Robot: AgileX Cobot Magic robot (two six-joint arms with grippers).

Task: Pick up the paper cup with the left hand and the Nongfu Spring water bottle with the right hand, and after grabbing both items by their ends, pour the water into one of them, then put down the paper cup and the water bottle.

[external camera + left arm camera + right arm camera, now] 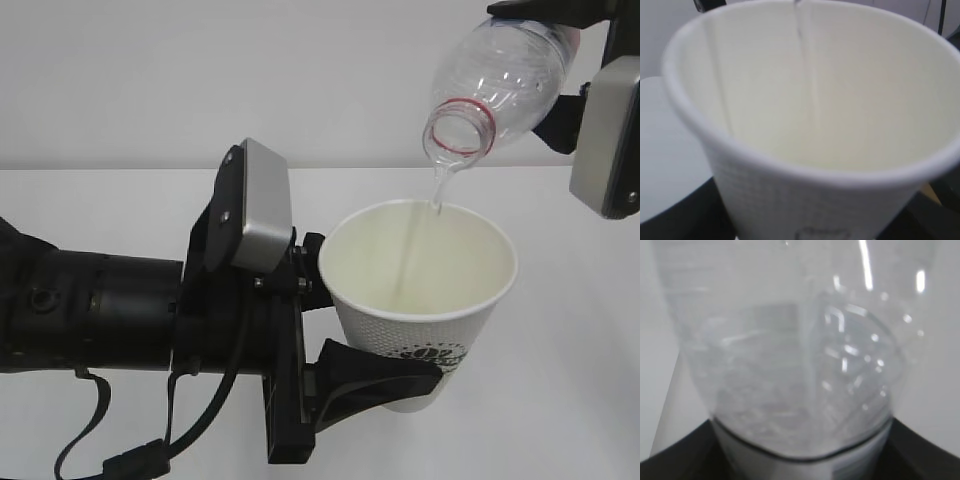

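Gripping the paper cup (420,300) low on its wall, the left hand (375,325) holds it upright so its mouth catches the water (425,225). Above and beyond, the right hand (585,90) clasps the Nongfu Spring water bottle (500,85) tipped neck-down over the rim, clear of the worktop (580,400).

The Nongfu Spring water bottle (505,80) tilts above the paper cup (420,300), upper right.

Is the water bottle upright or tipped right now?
Tipped. The Nongfu Spring water bottle slants mouth-down above the paper cup, and a thin stream of water runs from it into the cup.
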